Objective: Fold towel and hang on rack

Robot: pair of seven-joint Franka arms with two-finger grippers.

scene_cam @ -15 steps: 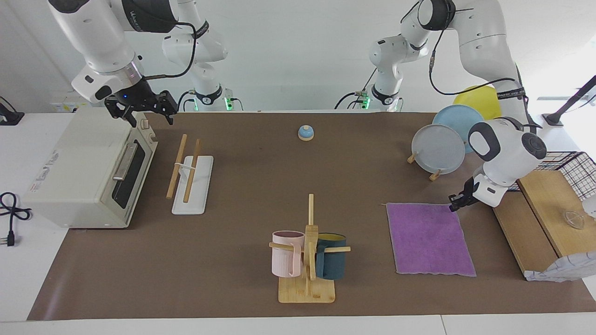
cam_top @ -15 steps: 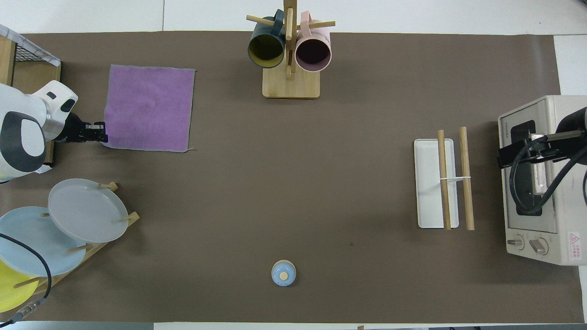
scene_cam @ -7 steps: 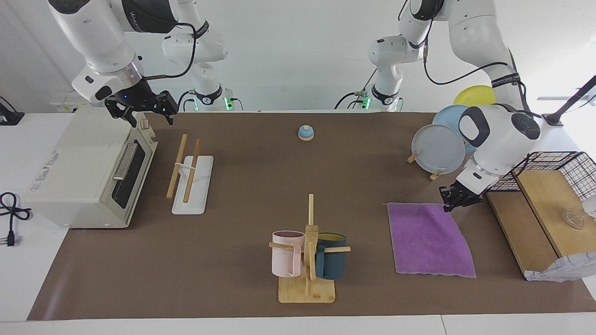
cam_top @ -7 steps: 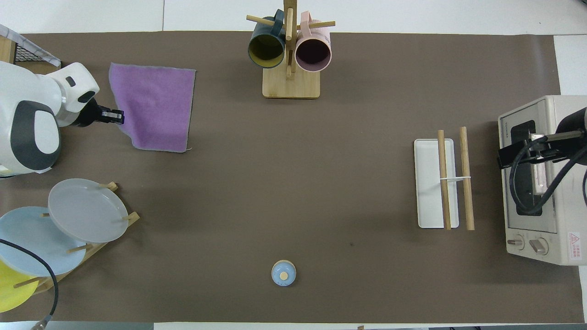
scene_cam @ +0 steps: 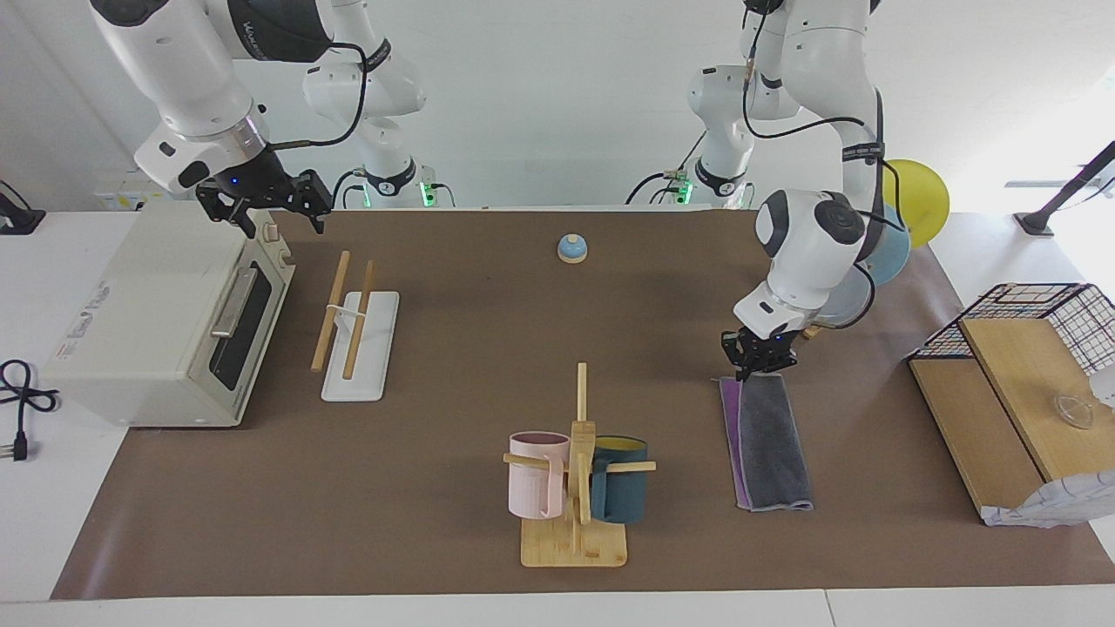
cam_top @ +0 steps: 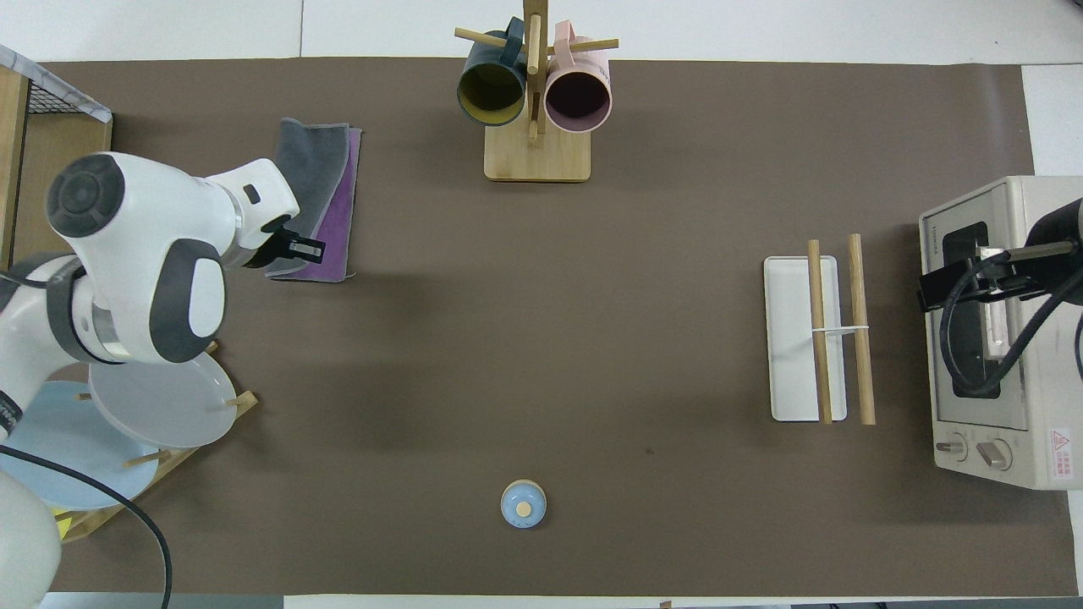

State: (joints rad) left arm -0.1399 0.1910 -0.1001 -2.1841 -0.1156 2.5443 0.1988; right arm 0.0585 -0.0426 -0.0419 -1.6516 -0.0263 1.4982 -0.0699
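The towel (scene_cam: 773,444) lies folded in half toward the left arm's end of the table, dark grey face up, with a purple strip along one long edge. It also shows in the overhead view (cam_top: 315,165). My left gripper (scene_cam: 756,364) is low over the towel's end nearer to the robots and is shut on its corner; in the overhead view the left gripper (cam_top: 306,248) covers that end. The rack (scene_cam: 332,310), two wooden rods over a white base, stands beside the toaster oven (scene_cam: 148,322). My right gripper (scene_cam: 284,225) waits open over the oven's top corner.
A bamboo mug stand (scene_cam: 575,514) with a pink and a dark mug stands beside the towel at the edge farthest from the robots. A blue bell (scene_cam: 571,249) sits near the robots. Plates on a stand (cam_top: 161,406) and a wooden crate (scene_cam: 1002,409) are at the left arm's end.
My left gripper has lifted the towel's corner and carried it across toward the mug stand. The towel went from flat and purple side up to folded in half, grey side up. The right arm has not moved.
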